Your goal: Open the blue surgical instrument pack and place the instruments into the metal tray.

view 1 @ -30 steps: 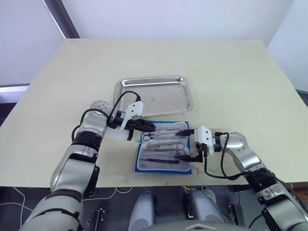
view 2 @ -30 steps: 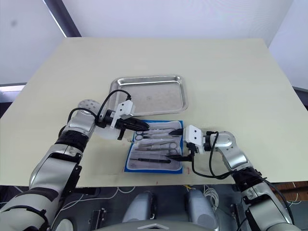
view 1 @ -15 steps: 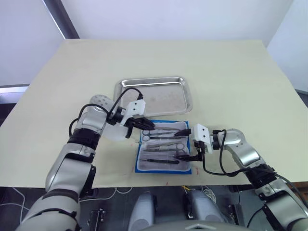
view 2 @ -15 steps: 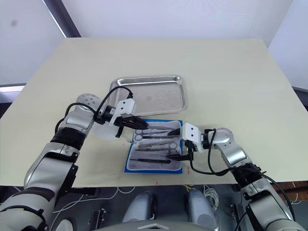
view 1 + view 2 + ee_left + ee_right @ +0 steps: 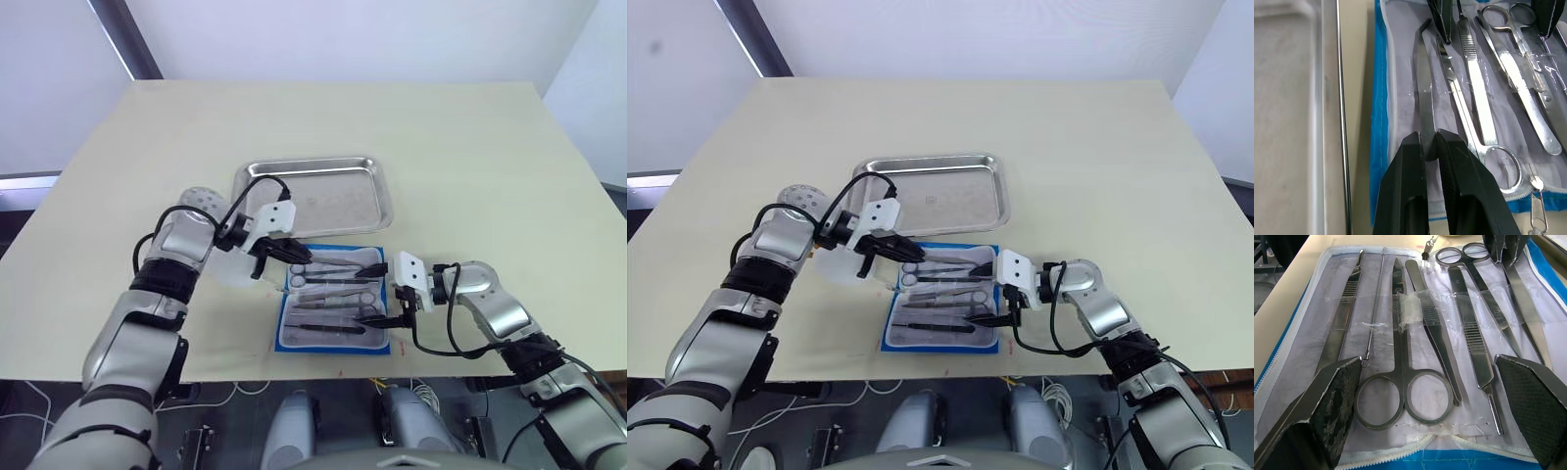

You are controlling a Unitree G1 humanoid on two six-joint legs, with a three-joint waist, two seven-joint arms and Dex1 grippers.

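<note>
The blue surgical instrument pack (image 5: pixel 323 341) lies open near the table's front edge, pale lining up. Several instruments rest in it side by side, among them ring-handled scissors (image 5: pixel 1400 391) and flat forceps (image 5: pixel 1471 338). My left gripper (image 5: pixel 306 258) is at the pack's far left corner, shut on a flat tweezer-like blade (image 5: pixel 1424 98). At the pack's right edge, my right gripper (image 5: pixel 1426 361) is open, its fingers (image 5: pixel 1332 401) spread wide just above the scissors' rings. The metal tray (image 5: pixel 312 166) sits just beyond the pack with nothing in it.
The cream table (image 5: pixel 470 166) stretches wide on all sides of the tray. The pack's near edge is close to the table's front edge (image 5: pixel 441 370). The tray's rolled rim (image 5: pixel 1342 122) runs right beside the pack's blue border (image 5: pixel 1378 122).
The left arm's elbow has swung outward while its gripper stays at the pack's far left corner. The right gripper has stayed at the pack's right edge.
</note>
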